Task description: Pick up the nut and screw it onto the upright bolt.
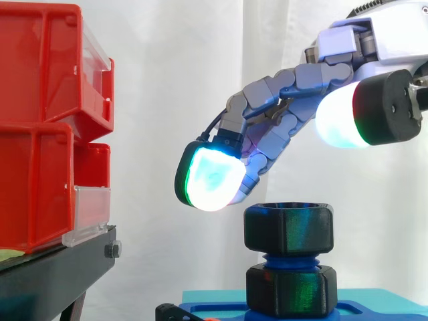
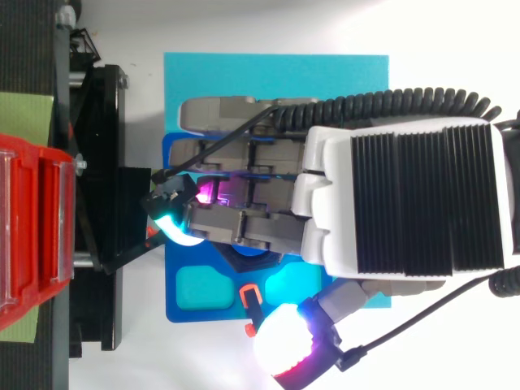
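Side view: red bins (image 1: 47,127) sit on the black stand (image 1: 53,267) at left. I read the hand (image 1: 294,83) as loosely spread, holding nothing, just above the nut (image 1: 289,227). Nut sits atop the upright blue bolt (image 1: 289,259), on the blue base (image 1: 207,299).

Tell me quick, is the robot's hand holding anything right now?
The hand is open and holds nothing; its fingers hang just above the top black nut on the blue bolt.
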{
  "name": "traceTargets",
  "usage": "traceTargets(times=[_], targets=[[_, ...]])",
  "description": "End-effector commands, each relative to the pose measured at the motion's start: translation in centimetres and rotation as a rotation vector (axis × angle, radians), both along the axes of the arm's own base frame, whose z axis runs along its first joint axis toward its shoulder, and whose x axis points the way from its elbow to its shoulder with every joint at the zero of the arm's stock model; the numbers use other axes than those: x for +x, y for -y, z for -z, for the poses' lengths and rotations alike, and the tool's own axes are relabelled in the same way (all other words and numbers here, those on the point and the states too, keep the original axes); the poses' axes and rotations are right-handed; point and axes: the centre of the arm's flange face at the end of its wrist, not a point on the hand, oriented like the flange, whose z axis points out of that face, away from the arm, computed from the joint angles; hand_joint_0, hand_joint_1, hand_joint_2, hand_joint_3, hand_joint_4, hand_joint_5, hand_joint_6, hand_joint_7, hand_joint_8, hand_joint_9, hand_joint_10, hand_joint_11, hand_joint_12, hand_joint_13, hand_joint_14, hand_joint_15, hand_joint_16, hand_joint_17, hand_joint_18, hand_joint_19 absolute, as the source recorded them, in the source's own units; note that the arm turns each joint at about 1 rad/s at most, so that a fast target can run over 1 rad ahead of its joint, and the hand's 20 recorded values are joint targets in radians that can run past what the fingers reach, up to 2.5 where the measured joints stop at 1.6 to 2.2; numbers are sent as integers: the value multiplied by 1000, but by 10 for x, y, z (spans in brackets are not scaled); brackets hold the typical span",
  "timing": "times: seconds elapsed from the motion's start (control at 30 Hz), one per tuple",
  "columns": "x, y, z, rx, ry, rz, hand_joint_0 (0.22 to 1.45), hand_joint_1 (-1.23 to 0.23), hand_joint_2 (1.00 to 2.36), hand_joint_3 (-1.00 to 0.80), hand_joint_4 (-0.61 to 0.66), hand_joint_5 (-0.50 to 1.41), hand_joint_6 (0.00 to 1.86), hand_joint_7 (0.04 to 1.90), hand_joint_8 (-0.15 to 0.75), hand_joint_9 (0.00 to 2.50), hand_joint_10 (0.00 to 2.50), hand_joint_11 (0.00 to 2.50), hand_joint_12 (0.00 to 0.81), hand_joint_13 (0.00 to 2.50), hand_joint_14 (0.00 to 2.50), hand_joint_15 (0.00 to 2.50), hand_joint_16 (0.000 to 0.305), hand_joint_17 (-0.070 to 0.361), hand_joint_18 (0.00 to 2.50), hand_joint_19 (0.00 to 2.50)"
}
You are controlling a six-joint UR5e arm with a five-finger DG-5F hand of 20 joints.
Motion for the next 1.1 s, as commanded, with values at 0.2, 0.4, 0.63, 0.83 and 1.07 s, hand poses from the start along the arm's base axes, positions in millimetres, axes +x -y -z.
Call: traceTargets(times=[0.2,0.4,0.63,0.83,1.07], targets=[[-3,2,3,-4,-27,2,484,-227,1000,-500,260,-21,504,1211,197,472,0,0,254,507,0,0,23,51,32,0],[-5,7,5,-7,-45,8,487,-234,1000,-500,251,-14,503,1285,202,498,0,0,248,531,0,0,21,48,68,0],[-6,10,6,-7,-47,9,492,-245,1000,-500,219,-3,503,1395,206,542,0,0,239,577,0,0,19,43,121,0],[-6,14,6,-7,-47,14,499,-263,1000,-500,188,6,502,1475,207,584,0,0,231,601,0,0,17,39,156,0],[-7,25,6,-6,-47,22,505,-283,1000,-500,161,22,502,1515,212,674,0,0,216,672,0,0,14,32,240,0]])
